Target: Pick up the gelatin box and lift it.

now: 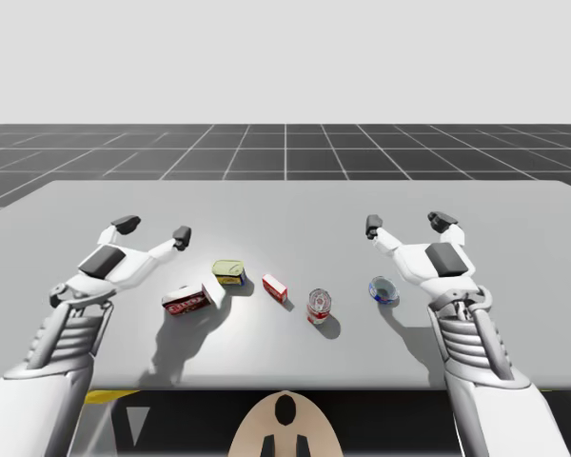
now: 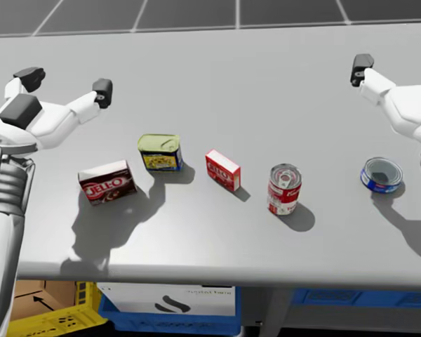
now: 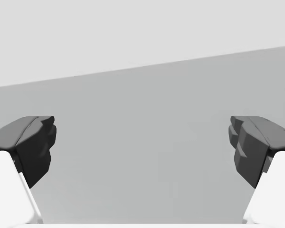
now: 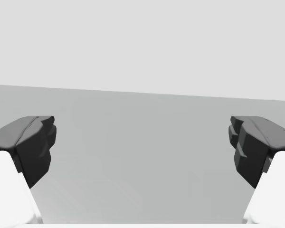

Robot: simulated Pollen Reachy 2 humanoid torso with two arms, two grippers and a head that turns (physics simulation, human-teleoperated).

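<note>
Standing on the tabletop (image 1: pixel 285 205), high view: gelatin box (image 1: pixel 275 288), small, red, near the middle of a row of five items. It sits between a green-lidded rectangular tin (image 1: pixel 229 273) and a red-and-white can (image 1: pixel 319 306), touching neither.

A dark red box (image 1: pixel 184 302) is at the row's left end and a low blue tin (image 1: pixel 383 289) at its right end.

Left end effector (image 1: pixel 154 230): fingers spread wide, holding nothing, raised over the tabletop beyond the dark red box.

Right end effector (image 1: pixel 407 224): equally wide, empty, beyond the low blue tin.

Head view: gelatin box resting on a long edge, well apart from both end effectors.

Left wrist view: dark fingers (image 3: pixel 33 145) far apart, only tabletop between them.

Right wrist view: fingers (image 4: pixel 254 147) likewise wide, only tabletop between.
</note>
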